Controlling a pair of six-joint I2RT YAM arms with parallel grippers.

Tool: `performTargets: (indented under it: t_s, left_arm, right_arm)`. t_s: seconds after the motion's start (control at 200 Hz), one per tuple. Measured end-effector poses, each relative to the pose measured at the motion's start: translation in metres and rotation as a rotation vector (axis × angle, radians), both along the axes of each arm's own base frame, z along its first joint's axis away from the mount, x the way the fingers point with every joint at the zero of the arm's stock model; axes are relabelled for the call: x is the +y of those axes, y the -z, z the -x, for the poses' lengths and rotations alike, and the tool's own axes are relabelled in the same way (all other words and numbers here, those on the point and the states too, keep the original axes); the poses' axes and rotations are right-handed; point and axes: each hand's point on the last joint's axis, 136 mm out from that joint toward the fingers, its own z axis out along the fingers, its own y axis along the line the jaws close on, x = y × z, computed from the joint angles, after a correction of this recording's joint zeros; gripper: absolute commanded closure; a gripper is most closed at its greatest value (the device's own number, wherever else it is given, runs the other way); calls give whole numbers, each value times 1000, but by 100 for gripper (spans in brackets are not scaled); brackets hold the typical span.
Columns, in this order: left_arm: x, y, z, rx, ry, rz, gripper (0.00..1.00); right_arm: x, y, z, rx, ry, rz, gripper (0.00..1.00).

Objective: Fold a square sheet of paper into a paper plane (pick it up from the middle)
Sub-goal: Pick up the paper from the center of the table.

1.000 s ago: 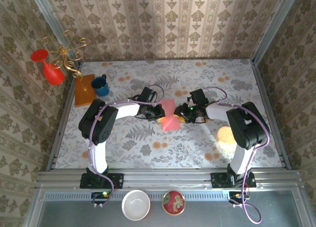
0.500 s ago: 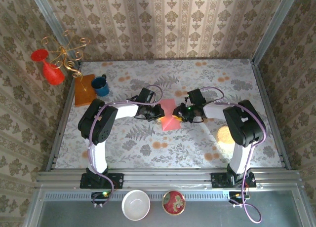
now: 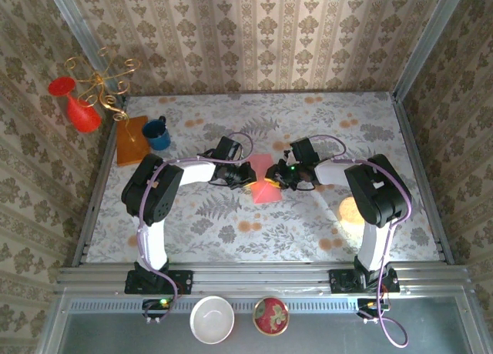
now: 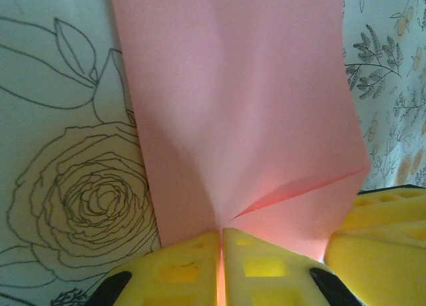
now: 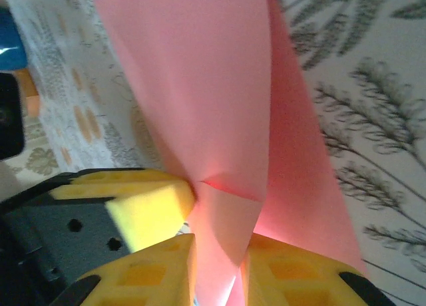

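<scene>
Left gripper: yellow fingers pinched tight on the left side of the thin salmon-pink square sheet of paper. The sheet sits mid-table between both arms, visibly creased. Right gripper: still closing on the sheet's right side, paper between its yellow pads.

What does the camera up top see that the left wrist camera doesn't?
From above: both arms, the blue mug, the red vase, the white bowl and the red bowl at the near edge. Left wrist, up close: a slanting crease in the pink paper and a rose drawn on the tablecloth. Both: the pink paper, with the left gripper pinching its edge.
</scene>
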Motion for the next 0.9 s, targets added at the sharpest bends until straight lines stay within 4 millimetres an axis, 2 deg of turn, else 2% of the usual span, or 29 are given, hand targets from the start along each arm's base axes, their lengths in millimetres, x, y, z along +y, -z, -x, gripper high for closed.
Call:
performTargets:
  t_s: [0.275,0.5,0.615,0.73,0.805,0.9]
  left_arm:
    - [0,0,0,1,0,-1,89]
    - [1,-3,0,0,-2,-1,85]
    - [5,-16,-1,-23,-25,9,78]
    - [19,-41,-2,-65,-83,53,58]
    - [28,-59,-4,-106,-118,99,50]
    - [36,-80,-6,-163,-156,162,43]
  right_arm:
    - [8,3,10,-6,-27,-22,80]
    - [11,2,9,-24,-37,-25,91]
    - [10,1,9,-41,-46,-17,93]
    - [8,-5,7,-81,-52,-6,94]
    - [7,-20,4,-131,-53,-21,94]
    - [7,-51,-5,-230,-53,-54,93]
